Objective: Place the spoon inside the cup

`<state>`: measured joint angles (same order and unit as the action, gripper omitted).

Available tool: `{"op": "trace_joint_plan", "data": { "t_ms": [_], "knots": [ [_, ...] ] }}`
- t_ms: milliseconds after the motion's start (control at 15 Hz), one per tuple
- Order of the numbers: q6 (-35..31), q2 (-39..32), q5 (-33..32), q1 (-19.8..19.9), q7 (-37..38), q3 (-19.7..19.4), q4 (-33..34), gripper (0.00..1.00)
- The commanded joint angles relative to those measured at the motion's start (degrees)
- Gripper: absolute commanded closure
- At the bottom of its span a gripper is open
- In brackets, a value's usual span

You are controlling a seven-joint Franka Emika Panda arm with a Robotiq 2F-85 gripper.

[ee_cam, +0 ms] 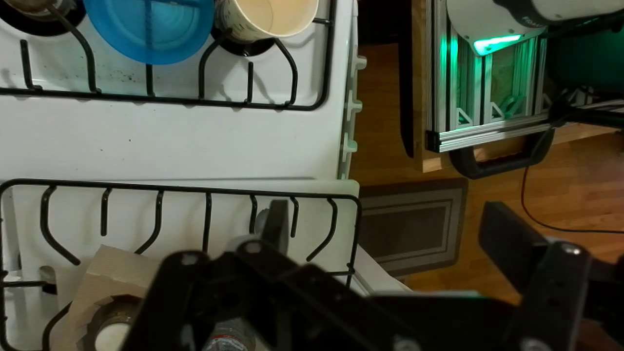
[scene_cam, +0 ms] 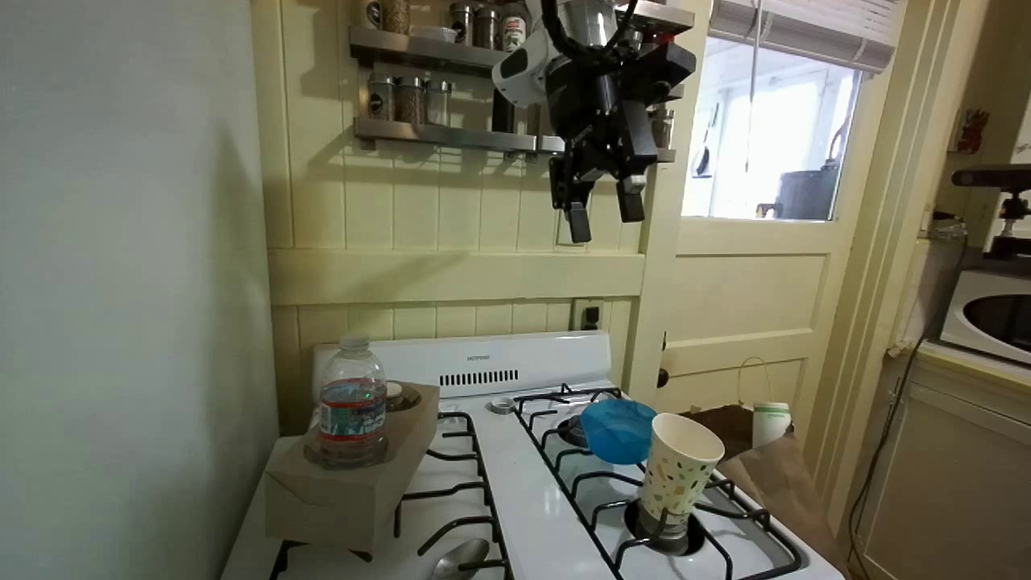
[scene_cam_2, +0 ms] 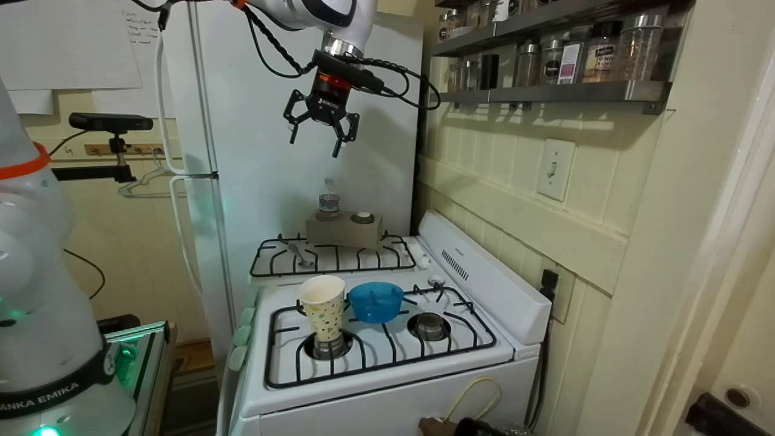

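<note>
Seems unstarted: see silvery metal spoon (scene_cam: 465, 556) and tapered cream patterned cup (scene_cam: 676, 479), well apart, toward front edge of white enamel stovetop (scene_cam: 527, 491); must lower black gripper (scene_cam: 605, 217) with 2 spread fingers, grasp, insert.

The window (scene_cam: 777, 133) glares white; soft shadows streak the yellow wall (scene_cam: 451, 197).

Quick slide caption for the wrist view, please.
Open gripper in the foreground, the patterned cup beside the blue bowl on the stove.
</note>
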<state>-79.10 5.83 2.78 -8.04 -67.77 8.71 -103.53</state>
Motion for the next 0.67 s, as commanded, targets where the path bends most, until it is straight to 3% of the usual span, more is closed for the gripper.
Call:
{"op": "trace_joint_plan", "data": {
  "t_ms": [0,533,600],
  "knots": [
    [0.12,-0.07,-0.04,-0.53,0.08,-0.47,0.15,0.00],
    [0.12,-0.07,-0.04,-0.53,0.08,-0.47,0.15,0.00],
    [0.70,0.07,3.23,-0.12,1.80,-1.05,-0.09,0.00]
  ]
}}
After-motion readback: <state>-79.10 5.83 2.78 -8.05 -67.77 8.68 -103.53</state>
